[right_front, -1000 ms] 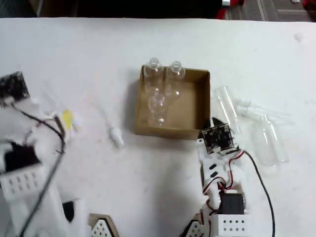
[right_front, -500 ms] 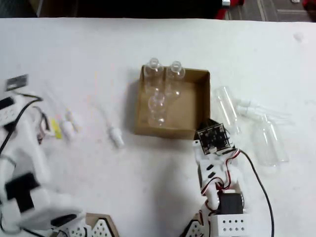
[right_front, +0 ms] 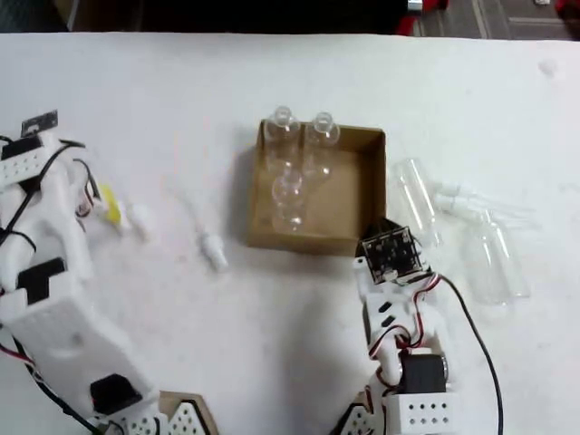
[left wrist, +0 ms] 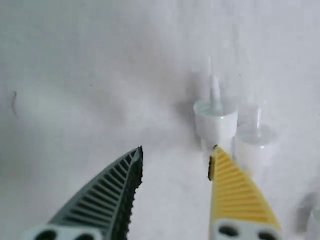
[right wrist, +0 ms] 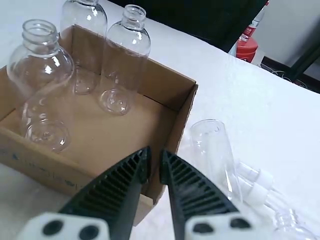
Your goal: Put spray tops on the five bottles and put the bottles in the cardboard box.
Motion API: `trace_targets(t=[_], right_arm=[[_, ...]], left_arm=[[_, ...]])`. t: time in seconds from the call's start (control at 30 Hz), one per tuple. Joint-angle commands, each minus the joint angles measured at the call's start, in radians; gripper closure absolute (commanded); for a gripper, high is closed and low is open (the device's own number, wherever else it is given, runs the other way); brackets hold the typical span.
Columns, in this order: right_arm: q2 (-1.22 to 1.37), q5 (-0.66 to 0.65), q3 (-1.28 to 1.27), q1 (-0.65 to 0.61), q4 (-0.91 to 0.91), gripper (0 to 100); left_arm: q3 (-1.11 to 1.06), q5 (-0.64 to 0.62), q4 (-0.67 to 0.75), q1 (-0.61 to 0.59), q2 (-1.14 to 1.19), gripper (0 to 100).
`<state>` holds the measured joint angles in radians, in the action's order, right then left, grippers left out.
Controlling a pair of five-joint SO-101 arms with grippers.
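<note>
Left arm (right_front: pixel 50 245) swung along table's (right_front: pixel 181 82) edge; pincer (left wrist: pixel 177 151) agape beside spray top (left wrist: pixel 215 117).

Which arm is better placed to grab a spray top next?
Probably the left. Its open left gripper sits low over the table with a white spray top just beyond its yellow finger, while the right gripper is shut beside the cardboard box.

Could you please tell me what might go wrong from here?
The left gripper is open, and the spray top sits beside its yellow finger, not between the fingers; closing now may push it away. Three bottles stand in the cardboard box without tops, so capping them there could tip them.
</note>
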<state>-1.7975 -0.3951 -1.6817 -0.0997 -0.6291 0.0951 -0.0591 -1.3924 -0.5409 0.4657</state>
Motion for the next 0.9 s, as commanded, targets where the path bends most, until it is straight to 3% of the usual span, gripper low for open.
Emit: trace_targets(t=[0.0,0.13,0.3,0.6,0.77,0.87], right_arm=[[-0.004,-0.009,-0.008,0.001,-0.005,97.8],[-0.004,-0.009,-0.008,0.001,-0.005,97.8],[-0.004,-0.009,-0.008,0.002,-0.005,97.8],[-0.004,-0.009,-0.008,0.002,-0.005,97.8],[-0.004,-0.009,-0.008,0.002,-0.005,97.8],[-0.004,-0.009,-0.008,0.002,-0.005,97.8]], left_arm=[[0.153,0.078,-0.224,-0.005,-0.002,80],[0.310,0.161,-0.325,-0.005,0.005,80],[0.385,0.158,-0.161,-0.068,0.024,80],[0.436,0.305,-0.138,-0.097,0.228,80],[0.628,0.328,-0.189,-0.056,0.352,99],[0.769,0.328,-0.233,-0.021,0.417,94]])
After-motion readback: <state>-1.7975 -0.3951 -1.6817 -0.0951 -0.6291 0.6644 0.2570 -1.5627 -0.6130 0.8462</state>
